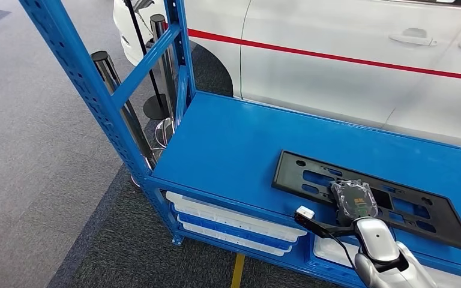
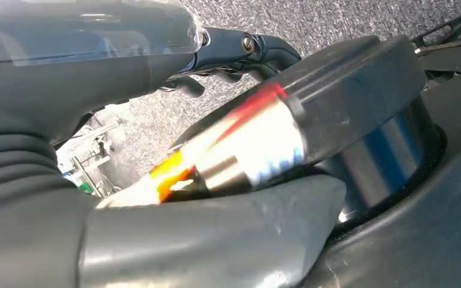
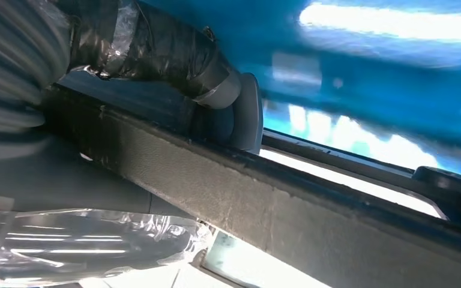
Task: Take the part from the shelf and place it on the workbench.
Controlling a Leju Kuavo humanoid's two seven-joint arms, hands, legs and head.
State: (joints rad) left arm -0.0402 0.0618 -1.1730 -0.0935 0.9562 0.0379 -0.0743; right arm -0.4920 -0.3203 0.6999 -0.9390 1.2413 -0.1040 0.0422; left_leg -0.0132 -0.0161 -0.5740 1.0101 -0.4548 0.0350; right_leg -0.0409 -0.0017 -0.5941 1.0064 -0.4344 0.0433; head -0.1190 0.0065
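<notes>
A blue desk (image 1: 240,141) fills the middle of the head view, its top running from centre to the right edge. A blue upright frame (image 1: 90,78) rises along its left end, in the upper left of the frame. On the desk top, lower right, lies a flat black part (image 1: 312,174) with cut-outs. The right hand (image 1: 354,201) rests on the part, wrapped in clear plastic; in the right wrist view its fingers (image 3: 174,54) grip the part's edge. The left hand (image 2: 156,66) is in the left wrist view; I cannot tell whether it holds anything. White trays (image 1: 234,225) sit on the shelf under the top. Grey carpet (image 1: 30,150) covers the floor at left, and a white car (image 1: 336,36) with a red stripe stands behind the desk. Black posts (image 1: 111,78) stand by the frame.
</notes>
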